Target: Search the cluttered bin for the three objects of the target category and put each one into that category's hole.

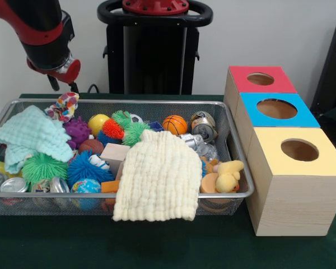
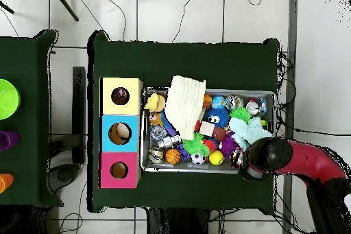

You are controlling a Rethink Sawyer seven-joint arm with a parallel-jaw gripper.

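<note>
A wire mesh bin (image 1: pixel 242 168) (image 2: pixel 275 108) is packed with toys, cans and cloths. A pale yellow cloth (image 1: pixel 159 176) (image 2: pixel 184 104) drapes over its front rim. A mint cloth (image 1: pixel 33 134) (image 2: pixel 248 130) covers the left end. An orange basketball (image 1: pixel 175 124) (image 2: pixel 173 156), a yellow ball (image 1: pixel 98 123), spiky balls (image 1: pixel 84 167), cans (image 1: pixel 203 125) and a plush duck (image 1: pixel 228 175) show among the clutter. My gripper (image 1: pixel 67 84) hangs at the bin's far left corner, above a patterned cloth ring (image 1: pixel 63 106). In the overhead view the arm's wrist (image 2: pixel 264 157) covers it.
Three wooden boxes with round holes stand in a row to the right of the bin: red (image 1: pixel 261 79) (image 2: pixel 118 170), blue (image 1: pixel 276 109) (image 2: pixel 120 133), yellow (image 1: pixel 299 150) (image 2: pixel 120 96). A wooden block (image 1: pixel 115 152) lies mid-bin.
</note>
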